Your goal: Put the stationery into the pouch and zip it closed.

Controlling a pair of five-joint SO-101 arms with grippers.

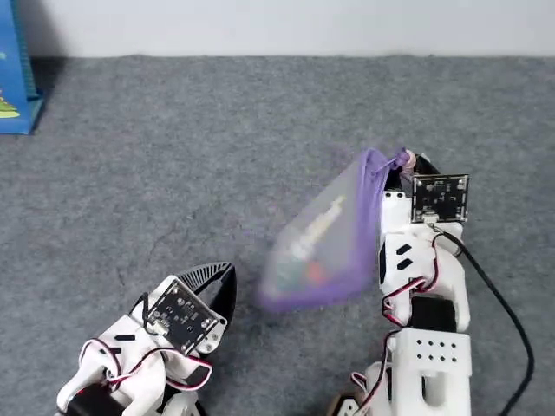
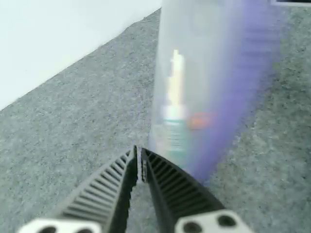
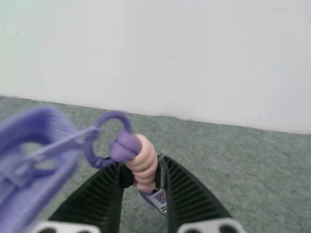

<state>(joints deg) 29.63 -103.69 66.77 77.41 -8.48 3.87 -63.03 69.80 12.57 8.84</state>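
Note:
A clear pouch [image 1: 321, 247] with purple trim hangs tilted above the grey carpet, with stationery [image 1: 314, 232] visible inside it. My right gripper [image 1: 406, 166] is shut on the pink charm [image 3: 144, 165] tied to the pouch's purple zipper loop [image 3: 109, 138], holding the pouch up by that corner. My left gripper [image 1: 217, 279] stands shut at the front left, apart from the pouch, its tips pointing at the pouch's lower end. In the left wrist view the pouch [image 2: 209, 82] fills the space just beyond my left gripper [image 2: 141, 158], with a pen [image 2: 174, 104] and an orange item [image 2: 201, 120] inside.
Grey carpet [image 1: 173, 156] covers the table up to a white wall at the back. A blue box [image 1: 13, 69] stands at the far left edge. Open carpet lies left of and behind the pouch.

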